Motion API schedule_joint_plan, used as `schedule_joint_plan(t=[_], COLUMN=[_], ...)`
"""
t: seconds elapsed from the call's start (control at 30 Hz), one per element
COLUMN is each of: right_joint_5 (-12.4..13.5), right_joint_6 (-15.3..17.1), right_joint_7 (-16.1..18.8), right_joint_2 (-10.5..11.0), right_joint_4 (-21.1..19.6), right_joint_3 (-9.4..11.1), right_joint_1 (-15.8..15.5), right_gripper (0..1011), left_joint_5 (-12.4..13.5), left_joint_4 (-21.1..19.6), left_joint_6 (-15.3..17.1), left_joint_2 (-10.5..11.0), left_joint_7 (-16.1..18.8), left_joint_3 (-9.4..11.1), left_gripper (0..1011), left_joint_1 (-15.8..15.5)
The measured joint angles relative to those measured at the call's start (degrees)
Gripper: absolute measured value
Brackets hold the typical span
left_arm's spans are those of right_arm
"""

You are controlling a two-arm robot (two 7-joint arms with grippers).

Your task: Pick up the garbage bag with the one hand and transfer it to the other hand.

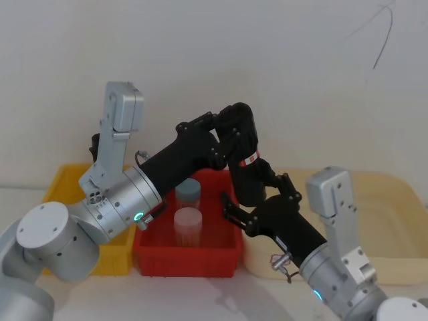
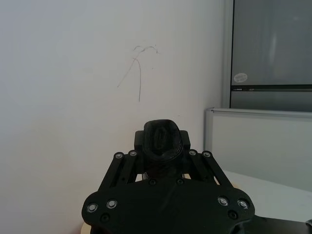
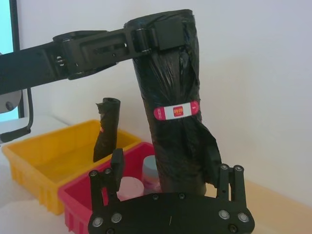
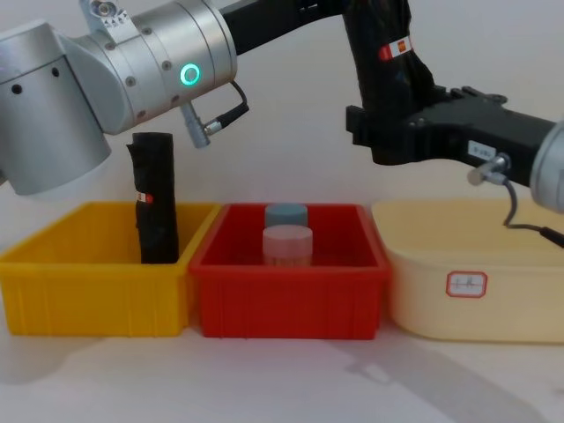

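Hanging upright above the red bin's right end, the bag is clamped near its top by the left hand, whose green-ringed arm reaches across over that bin. The right hand sits at the bag's lower end, just above the red bin's right wall, its fingers spread wide to either side of the roll with a gap showing on one side. Inside the red bin stand two capped jars; a slim roll stands in the yellow bin on the red bin's left, and a cream tub sits on its right.
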Motion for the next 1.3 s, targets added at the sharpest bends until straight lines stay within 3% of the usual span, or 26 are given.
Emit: schedule_joint_plan(t=[0.4, 0.93, 1.17, 1.3], right_joint_5=[-2.2, -3.6, -3.8, -3.8], right_joint_6=[0.3, 1.4, 1.5, 1.5], right_joint_7=[0.1, 0.2, 0.5, 0.6], right_joint_2=[-1.9, -3.0, -3.4, -3.5], right_joint_4=[3.1, 4.9, 5.2, 5.3], right_joint_3=[-0.9, -0.8, -0.3, 0.0], right_joint_1=[3.0, 4.7, 4.8, 4.8], right_gripper=[974, 537, 529, 529], left_joint_5=[0.0, 0.0, 0.0, 0.0], left_joint_4=[0.0, 0.0, 0.0, 0.0], left_joint_6=[0.0, 0.0, 0.0, 0.0], left_joint_2=[0.0, 0.0, 0.0, 0.0], left_joint_7=[0.0, 0.0, 0.0, 0.0], left_joint_3=[0.0, 0.0, 0.0, 0.0], left_gripper=[379, 379, 379, 486], left_joint_1=[0.0, 0.0, 0.0, 0.0])
